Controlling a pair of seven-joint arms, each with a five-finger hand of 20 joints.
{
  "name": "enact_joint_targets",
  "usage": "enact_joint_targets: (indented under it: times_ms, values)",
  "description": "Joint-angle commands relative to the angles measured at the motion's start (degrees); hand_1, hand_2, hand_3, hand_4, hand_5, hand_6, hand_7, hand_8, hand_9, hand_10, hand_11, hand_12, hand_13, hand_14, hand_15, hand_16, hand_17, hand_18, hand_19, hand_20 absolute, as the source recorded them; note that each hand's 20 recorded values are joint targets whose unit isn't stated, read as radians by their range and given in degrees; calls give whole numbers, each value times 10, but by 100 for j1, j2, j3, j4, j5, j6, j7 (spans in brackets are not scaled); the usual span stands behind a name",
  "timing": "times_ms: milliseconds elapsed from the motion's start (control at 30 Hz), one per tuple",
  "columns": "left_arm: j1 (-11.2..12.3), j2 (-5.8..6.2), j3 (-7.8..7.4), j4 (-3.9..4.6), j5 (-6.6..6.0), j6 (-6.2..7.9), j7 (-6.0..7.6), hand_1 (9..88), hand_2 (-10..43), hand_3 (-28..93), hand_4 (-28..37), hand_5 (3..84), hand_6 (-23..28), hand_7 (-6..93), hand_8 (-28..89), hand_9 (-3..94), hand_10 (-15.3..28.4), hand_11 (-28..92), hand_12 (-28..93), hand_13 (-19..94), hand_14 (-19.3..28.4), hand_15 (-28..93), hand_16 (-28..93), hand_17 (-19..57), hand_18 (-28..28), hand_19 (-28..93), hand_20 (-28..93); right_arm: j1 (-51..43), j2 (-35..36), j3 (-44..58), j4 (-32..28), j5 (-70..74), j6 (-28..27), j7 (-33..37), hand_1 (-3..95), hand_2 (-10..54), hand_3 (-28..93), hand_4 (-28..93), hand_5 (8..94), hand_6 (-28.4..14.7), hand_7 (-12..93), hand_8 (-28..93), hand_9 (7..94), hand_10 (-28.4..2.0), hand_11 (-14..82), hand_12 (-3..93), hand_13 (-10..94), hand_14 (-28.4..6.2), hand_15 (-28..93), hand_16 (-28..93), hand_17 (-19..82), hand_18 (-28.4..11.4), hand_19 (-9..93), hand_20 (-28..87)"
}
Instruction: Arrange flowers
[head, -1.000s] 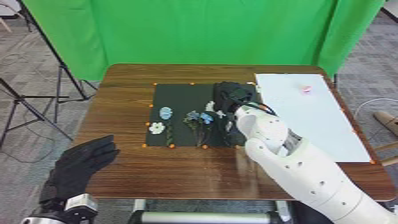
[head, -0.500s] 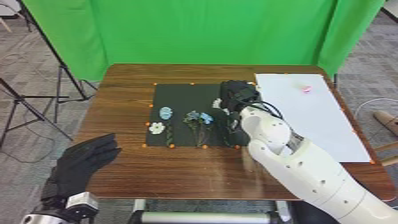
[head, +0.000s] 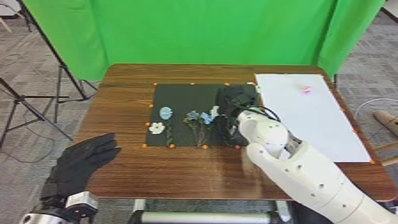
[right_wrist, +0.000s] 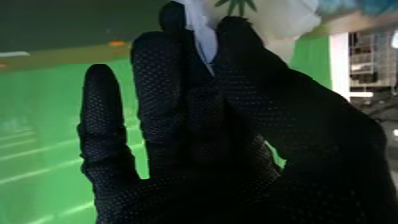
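Brn wooden table (head: 160, 175), dark mat (head: 182, 94) nr ctr, white sheet (head: 324, 125) to its R

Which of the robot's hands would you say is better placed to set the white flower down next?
Probably the right hand: it pinches the white flower over the dark sheet, while the left hand is off to the left.

Glossy brown wooden table (head: 178, 172), matt black mat (head: 182, 100).
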Motion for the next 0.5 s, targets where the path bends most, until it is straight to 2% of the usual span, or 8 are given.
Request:
enact_joint_targets:
  times_ms: [33, 133, 200, 267, 333, 400, 467, 500]
  values:
    - [142, -17, -32, -9, 2, -20, -4, 267, 33, 816, -144, 459, 139, 131, -80, 368, 213, 348, 96, 260, 266, 541, -108, -93, 215, 562, 164, -69, 84, 65, -242, -15, -402, 37, 488, -95, 805, -283, 676, 5, 201, -57, 773, -78, 151, 372, 555, -51, 630, 325, 179, -204, 766, 208]
    - [147, -47, -48, -8, 21, -30, -34, 266, 33, 816, -143, 459, 140, 132, -81, 367, 213, 349, 96, 260, 265, 541, -107, -92, 215, 562, 165, -33, 92, 109, -368, 47, -808, 191, 476, -95, 816, -283, 657, 5, 205, -103, 734, -89, 191, 338, 527, -62, 652, 298, 164, -206, 756, 221]
    - [145, -69, -45, -10, 41, -47, -38, 266, 33, 816, -142, 459, 140, 133, -81, 367, 213, 350, 96, 260, 266, 542, -107, -92, 215, 561, 165, 20, 134, 65, -376, 61, -680, 164, 455, -95, 843, -283, 630, -5, 198, -133, 675, -109, 261, 281, 491, -87, 673, 275, 135, -216, 738, 232]
    - [179, 47, -2, -10, -27, 30, 44, 267, 33, 816, -142, 459, 140, 132, -81, 368, 213, 349, 94, 260, 265, 542, -107, -92, 215, 561, 166, 67, 142, 71, -390, 45, -720, 173, 436, -95, 872, -283, 598, -17, 189, -141, 610, -139, 336, 212, 457, -117, 699, 244, 95, -227, 712, 247]
    - [188, 38, 20, -17, -36, 47, 63, 267, 33, 816, -142, 458, 139, 132, -81, 368, 212, 349, 94, 260, 265, 542, -107, -92, 215, 561, 166, 111, 131, 70, -405, 23, -763, 188, 430, -95, 881, -283, 587, -20, 189, -142, 590, -147, 345, 200, 446, -128, 709, 232, 81, -231, 702, 249]
    - [180, 4, 18, -19, -1, 22, 31, 267, 33, 816, -141, 458, 139, 133, -81, 368, 212, 350, 94, 260, 265, 541, -107, -92, 215, 561, 166, 168, 159, 55, -408, 30, -783, 200, 418, -95, 900, -283, 571, -32, 179, -136, 559, -157, 346, 191, 425, -151, 740, 166, 67, -235, 691, 257]
    - [239, 100, 34, -25, -74, 95, 136, 267, 33, 816, -141, 458, 139, 134, -82, 368, 212, 350, 93, 260, 265, 540, -107, -92, 215, 560, 166, 200, 170, 80, -447, 111, -937, 273, 413, -95, 906, -283, 557, -35, 175, -135, 540, -163, 344, 190, 417, -160, 749, 148, 59, -239, 688, 260]
    - [241, 81, 32, -34, -62, 108, 129, 267, 33, 816, -141, 457, 138, 134, -82, 368, 211, 350, 93, 261, 265, 540, -107, -92, 215, 560, 166, 215, 148, 103, -431, 87, -965, 260, 411, -95, 907, -283, 549, -38, 173, -135, 529, -166, 342, 191, 403, -169, 753, 145, 53, -241, 686, 261]
